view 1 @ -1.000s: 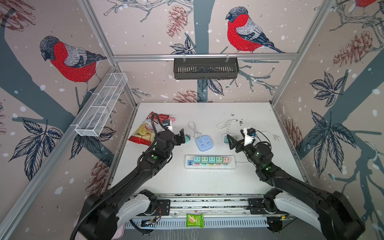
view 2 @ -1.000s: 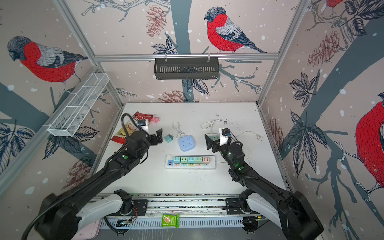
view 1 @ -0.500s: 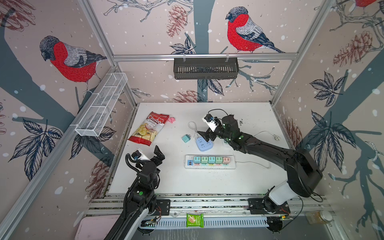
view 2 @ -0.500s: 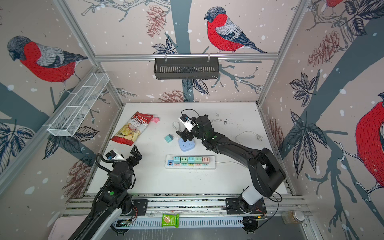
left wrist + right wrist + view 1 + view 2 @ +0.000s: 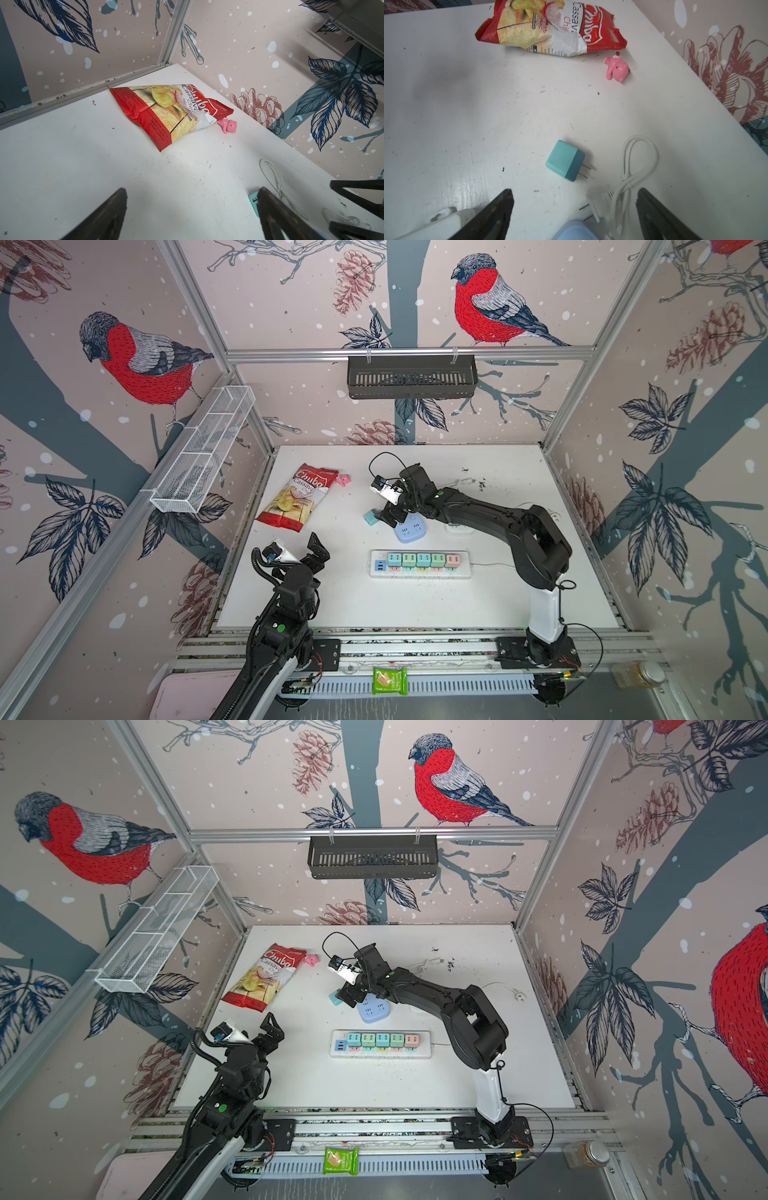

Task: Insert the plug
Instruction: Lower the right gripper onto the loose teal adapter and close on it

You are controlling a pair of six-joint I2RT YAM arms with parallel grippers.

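This is a robotics lab cell, a staged booth rather than a lived-in room. A white table (image 5: pixel 415 605) sits boxed in by panels papered with a bullfinch print (image 5: pixel 486 310), held in bare aluminium frame posts (image 5: pixel 198 310). A left arm (image 5: pixel 291 601) and a right arm (image 5: pixel 490 510), both black, are bolted to a slotted metal rail (image 5: pixel 415 645) along the table's near edge, cables exposed. A white wire basket (image 5: pixel 203 448) clips to the left wall; a black slotted basket (image 5: pixel 411 377) hangs from the back crossbar (image 5: pixel 291 353). Mismatched props lie on the table: a crisp bag (image 5: pixel 297 499), a pink toy (image 5: pixel 343 480), a power strip (image 5: pixel 419 564).
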